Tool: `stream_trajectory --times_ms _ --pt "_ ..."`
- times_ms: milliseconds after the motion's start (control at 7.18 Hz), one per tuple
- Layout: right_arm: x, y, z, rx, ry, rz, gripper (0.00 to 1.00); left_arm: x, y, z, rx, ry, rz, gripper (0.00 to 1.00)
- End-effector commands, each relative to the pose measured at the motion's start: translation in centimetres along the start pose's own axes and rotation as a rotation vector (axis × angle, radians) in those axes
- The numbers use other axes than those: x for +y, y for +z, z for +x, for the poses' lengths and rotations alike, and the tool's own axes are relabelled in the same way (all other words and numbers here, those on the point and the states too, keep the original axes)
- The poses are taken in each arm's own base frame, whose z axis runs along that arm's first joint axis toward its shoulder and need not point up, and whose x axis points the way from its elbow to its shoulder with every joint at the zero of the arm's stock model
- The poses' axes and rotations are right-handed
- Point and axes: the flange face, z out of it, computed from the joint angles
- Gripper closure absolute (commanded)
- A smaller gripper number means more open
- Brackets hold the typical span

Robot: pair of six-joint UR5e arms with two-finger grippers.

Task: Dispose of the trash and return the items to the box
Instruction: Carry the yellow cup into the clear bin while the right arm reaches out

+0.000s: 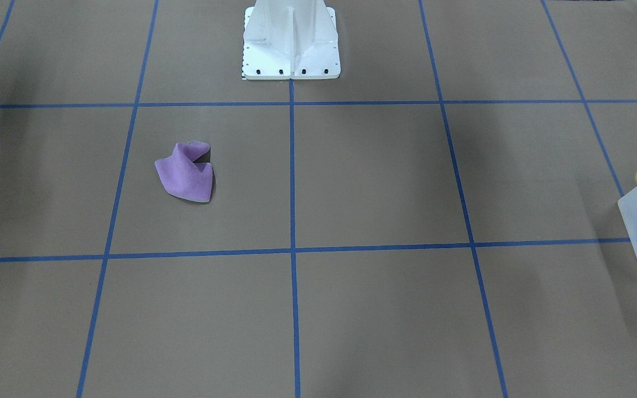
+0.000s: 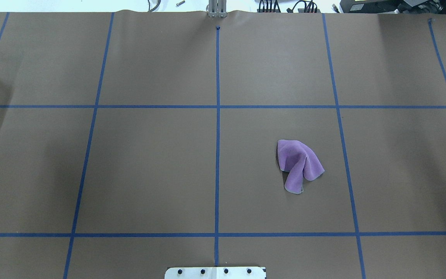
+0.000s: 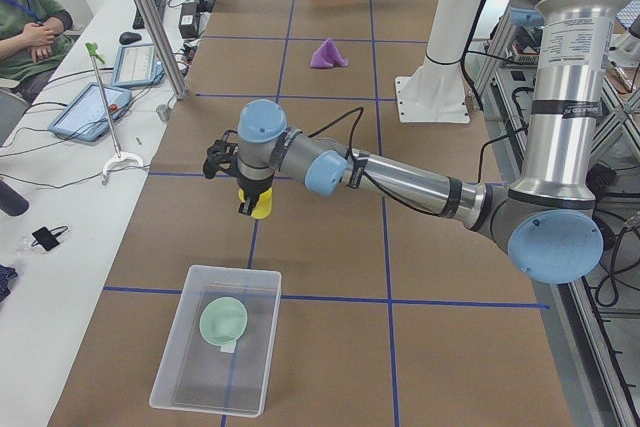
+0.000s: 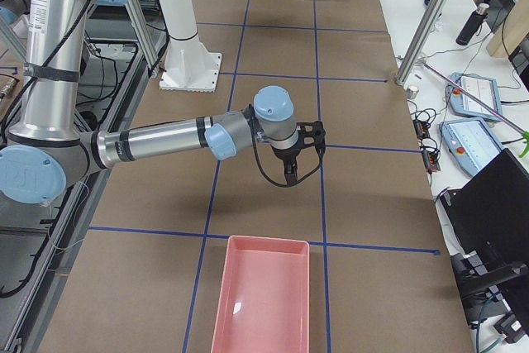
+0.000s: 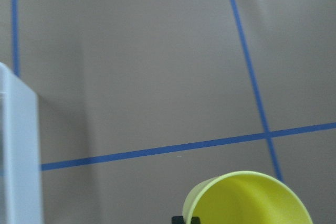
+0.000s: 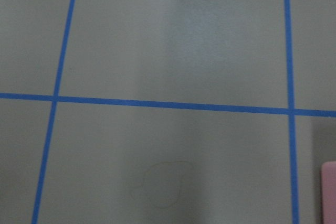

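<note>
Yellow plastic, the cup (image 3: 259, 205) hangs clear of the table (image 3: 330, 247), pinched at its rim by the left jaws. The wrist view shows a dark fingertip against the rim and the open mouth turned up to the camera, so I take the jaws as closed on it. It is held upright and high, I judge, so that it can pass over the box (image 3: 215, 352) wall and be lowered in. In the left side view the box lies at about 6 o'clock of the cup, near but not yet under it. In the wrist view its frosted wall is at 9 o'clock. The teal bowl (image 3: 223, 322) already sits inside the box, toward the end nearest the cup, leaving bare floor beyond. The left arm (image 3: 400, 179) reaches out low and nearly level across the table, wrist bent so the jaws point straight down. The right arm (image 4: 157, 142) is stretched likewise, its jaws pointing down over bare table; whether they are open or closed I cannot tell. A pink bin (image 4: 264, 295) lies at 6 o'clock of them in the right side view. A crumpled purple cloth (image 2: 298, 164) sits well apart from box and bin, likely the trash left to pick up.
</note>
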Motion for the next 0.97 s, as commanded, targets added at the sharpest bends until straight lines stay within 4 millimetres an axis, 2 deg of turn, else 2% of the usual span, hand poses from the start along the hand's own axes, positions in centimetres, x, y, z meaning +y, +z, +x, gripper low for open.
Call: stream_trajectory --times_ms 0,139,278,418,557,696,835 --pt "-1.3 3.8 -11.0 -0.007 0.080 0.002 0.00 -2.5 -0.4 -13.9 -0.036 0.077 -0.046 1.00" --pt "-1.2 5.4 -15.5 -0.014 0.121 0.008 0.00 -2.4 2.1 -16.9 -0.038 0.073 -0.062 1.00" --pt "-0.4 7.1 -19.3 -0.002 0.135 0.029 0.00 -1.2 5.3 -20.4 -0.111 0.081 -0.049 1.00" --pt "0.3 8.1 -21.4 -0.003 0.138 0.030 0.00 -1.1 7.7 -20.9 -0.171 0.058 -0.021 1.00" --pt "1.4 10.0 -22.7 0.038 0.112 0.040 0.00 -0.6 12.3 -18.6 -0.166 0.068 -0.046 1.00" --pt "3.0 12.2 -23.9 0.079 0.096 0.047 0.00 0.1 14.2 -18.8 -0.187 0.062 -0.041 1.00" --pt "3.6 12.9 -24.6 0.095 0.098 0.045 0.00 -0.1 16.0 -17.1 -0.176 0.054 -0.041 1.00"
